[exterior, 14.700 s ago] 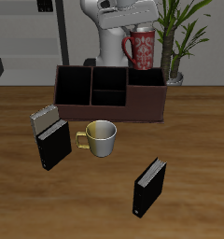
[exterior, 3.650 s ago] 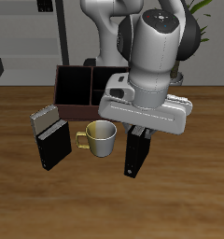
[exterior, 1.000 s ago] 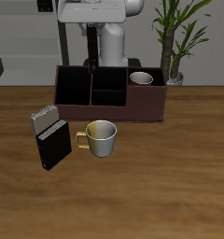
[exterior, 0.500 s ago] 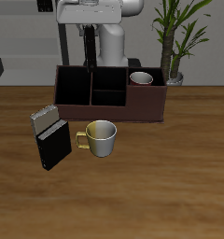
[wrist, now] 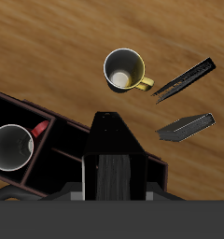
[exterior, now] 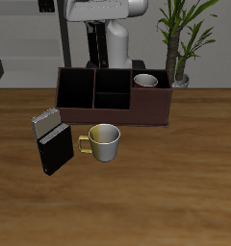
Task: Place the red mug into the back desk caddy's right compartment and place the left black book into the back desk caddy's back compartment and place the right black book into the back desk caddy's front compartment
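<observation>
Nearest the table's [exterior: 185,202] front edge: left black book, upright on the wood. Just behind it, grey book [exterior: 46,121], also upright, close to or touching it; cannot tell which. Beside both, cream mug [exterior: 104,141], yellow handle turned toward the books, apart from them.

Farther back: back desk caddy [exterior: 146,109], dark walls. Red mug [exterior: 144,81] seated in its right compartment, only the rim and pale inside showing in the exterior view. Other compartments dark, contents not readable there.

Above the caddy's back: gripper [exterior: 92,26], cropped at the frame edge; right black book [exterior: 91,45] hanging from it as a dark strip, grip itself not clear in this view.

Wrist view settles it: gripper [wrist: 112,182] clamped narrow on the right black book [wrist: 111,140], pale page edges between the fingers, book clear of the caddy wall [wrist: 58,154] below. Also shows the red mug's [wrist: 11,149] red handle.

Behind the caddy: potted plant [exterior: 175,38].
</observation>
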You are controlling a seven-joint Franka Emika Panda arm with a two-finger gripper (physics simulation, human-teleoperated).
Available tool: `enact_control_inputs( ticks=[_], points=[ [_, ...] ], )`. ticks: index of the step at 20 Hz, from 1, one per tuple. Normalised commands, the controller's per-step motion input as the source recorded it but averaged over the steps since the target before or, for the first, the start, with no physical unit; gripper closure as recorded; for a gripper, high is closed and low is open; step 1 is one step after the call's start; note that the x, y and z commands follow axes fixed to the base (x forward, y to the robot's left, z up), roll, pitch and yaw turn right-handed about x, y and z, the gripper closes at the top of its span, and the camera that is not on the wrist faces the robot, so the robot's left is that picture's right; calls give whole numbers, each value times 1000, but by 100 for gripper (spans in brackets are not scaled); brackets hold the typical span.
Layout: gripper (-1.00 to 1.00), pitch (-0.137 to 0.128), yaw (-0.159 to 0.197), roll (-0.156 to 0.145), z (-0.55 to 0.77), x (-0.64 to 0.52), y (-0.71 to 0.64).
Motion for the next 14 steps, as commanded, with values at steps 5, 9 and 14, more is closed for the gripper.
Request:
enact_control_inputs(
  ticks=[5,9,14],
  points=[
    [100,-51,188,-10,216,-155,156],
    [100,70,175,-39,-98,-17,160],
    [100,4,211,26,-108,-525,217]
  ],
)
